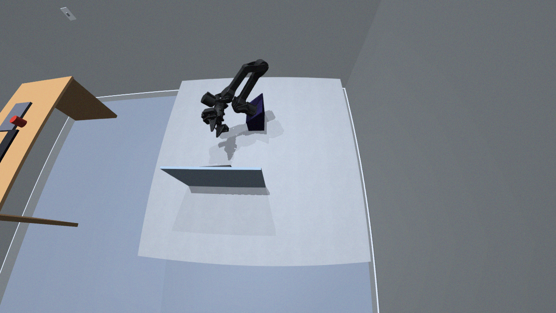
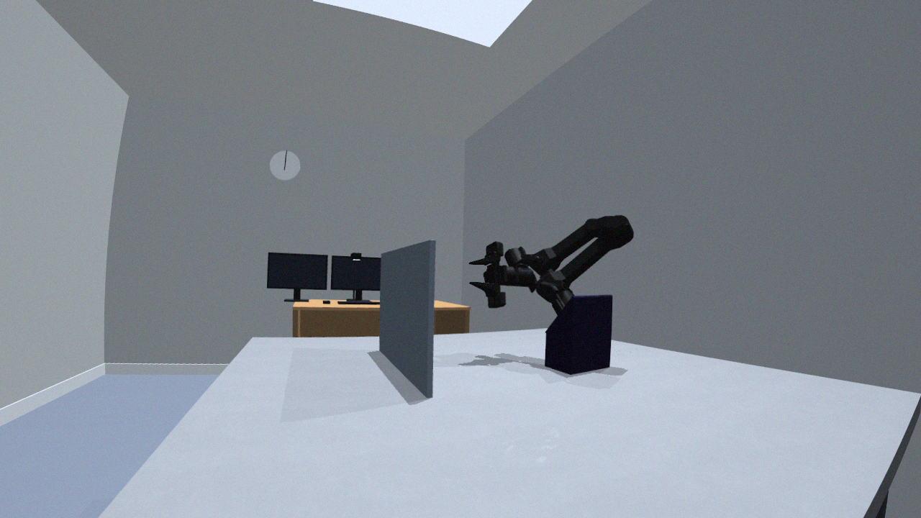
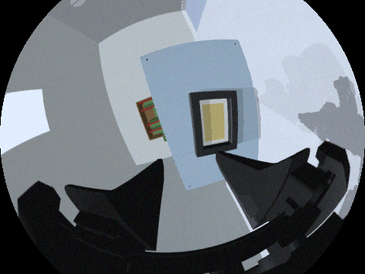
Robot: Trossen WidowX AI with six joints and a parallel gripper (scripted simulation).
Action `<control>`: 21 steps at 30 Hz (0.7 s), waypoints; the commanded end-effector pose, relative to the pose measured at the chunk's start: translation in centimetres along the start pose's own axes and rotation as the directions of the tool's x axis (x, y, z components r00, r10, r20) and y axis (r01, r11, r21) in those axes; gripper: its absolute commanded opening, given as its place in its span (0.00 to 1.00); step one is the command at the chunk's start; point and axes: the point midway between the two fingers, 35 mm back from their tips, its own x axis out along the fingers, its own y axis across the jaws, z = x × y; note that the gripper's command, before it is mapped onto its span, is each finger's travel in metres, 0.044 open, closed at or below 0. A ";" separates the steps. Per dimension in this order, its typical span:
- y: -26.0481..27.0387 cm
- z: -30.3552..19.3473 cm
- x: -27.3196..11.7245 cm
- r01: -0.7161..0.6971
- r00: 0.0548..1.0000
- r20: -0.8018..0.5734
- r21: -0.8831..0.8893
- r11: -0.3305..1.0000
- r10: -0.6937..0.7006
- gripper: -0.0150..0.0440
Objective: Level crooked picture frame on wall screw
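Observation:
The dark picture frame (image 3: 197,123) hangs on the robot-facing side of the upright blue panel (image 1: 225,178) (image 2: 406,315) (image 3: 171,76). It surrounds a pale mount and yellow picture. Its top (image 1: 217,166) shows in the top view as a thin dark wedge, thicker at the right. The frame looks slightly tilted against the panel, its lower end in the wrist view (right end in the top view) higher. Screw and notched strip are hidden. My gripper (image 1: 215,134) (image 2: 470,273) (image 3: 190,160) is open and empty, short of the panel, not touching the frame.
The arm's dark base block (image 1: 256,121) (image 2: 577,334) stands on the white table (image 1: 311,174) (image 2: 579,432). A wooden desk (image 1: 46,93) (image 2: 450,308) with monitors (image 2: 296,271) is beyond the table. A coloured shelf-like object (image 3: 149,118) shows past the panel.

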 end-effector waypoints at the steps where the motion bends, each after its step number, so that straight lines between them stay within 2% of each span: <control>1: -1.2 0.4 1.4 0.008 1.000 0.004 -0.001 1.000 -0.008 0.69; 10: -3.7 -0.4 5.2 0.031 0.999 0.023 -0.023 0.999 -0.031 0.69; 21: -3.9 -0.5 5.4 0.033 0.999 0.025 -0.025 0.999 -0.033 0.69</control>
